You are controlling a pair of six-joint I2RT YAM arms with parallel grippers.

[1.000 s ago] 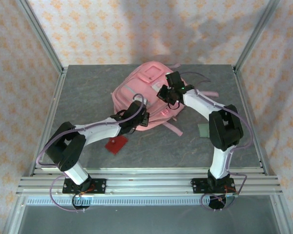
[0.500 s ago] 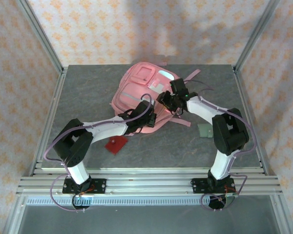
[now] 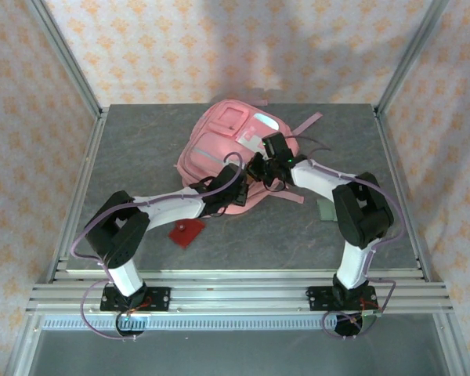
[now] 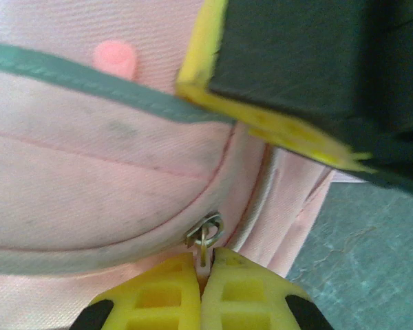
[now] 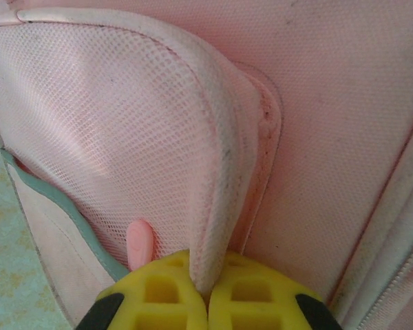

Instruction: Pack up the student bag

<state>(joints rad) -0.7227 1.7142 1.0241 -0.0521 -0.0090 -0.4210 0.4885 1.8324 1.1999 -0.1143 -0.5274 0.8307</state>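
Grey table (image 3: pixel 141 157), stone-look top, metal frame rails round the edges. Pink bag (image 3: pixel 219 145) lies flat at 12 o'clock from centre, one strap (image 3: pixel 307 123) trailing toward 1. Flat red piece (image 3: pixel 186 232) at 7. Small pale green piece (image 3: pixel 326 210) at 4, partly hidden.

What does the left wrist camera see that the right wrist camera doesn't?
Left wrist view: the left gripper has its yellow fingers pinching a small silver metal zip pull, with a big black block edged in yellow close overhead.
Right wrist view: the right gripper has its yellow fingers pinching the padded rim of a pink mesh panel, beside a small pink tab.
Both: the large pink fabric backpack, its grey trim and a bit of grey table.
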